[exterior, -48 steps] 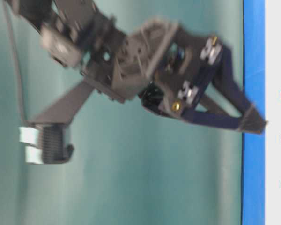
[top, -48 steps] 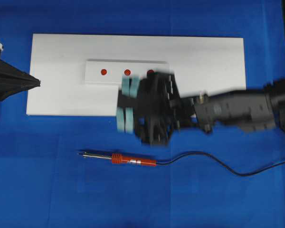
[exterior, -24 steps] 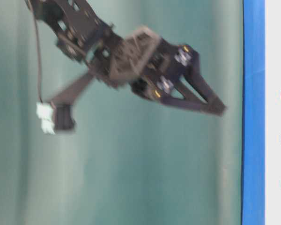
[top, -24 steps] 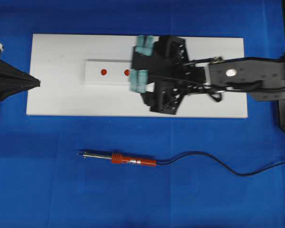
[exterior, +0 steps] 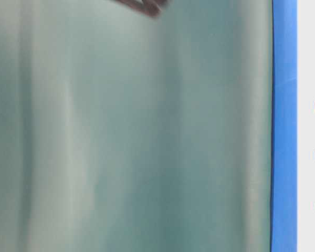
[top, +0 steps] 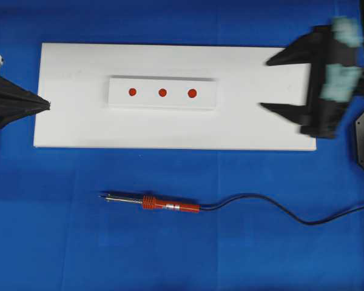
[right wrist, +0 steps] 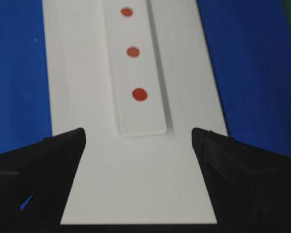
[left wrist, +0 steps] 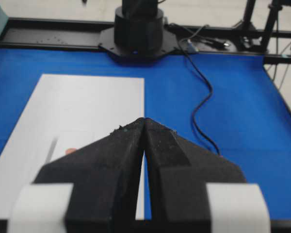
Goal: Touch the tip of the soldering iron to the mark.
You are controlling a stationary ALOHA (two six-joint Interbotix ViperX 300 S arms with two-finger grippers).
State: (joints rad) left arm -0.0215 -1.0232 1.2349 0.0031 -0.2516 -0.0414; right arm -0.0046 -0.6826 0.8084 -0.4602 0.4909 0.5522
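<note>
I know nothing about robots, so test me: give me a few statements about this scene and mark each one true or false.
1. The soldering iron lies on the blue cloth, held by neither gripper. True.
2. The right gripper is clamped shut. False: its jaws stand wide apart, with nothing between them.
3. Three red marks sit in a row on a small white strip. True.
4. The tip rests on the middle mark. False: it lies on the cloth, away from the white board.
5. The left gripper is shut. True: its jaws meet in a point at the board's left edge.
</note>
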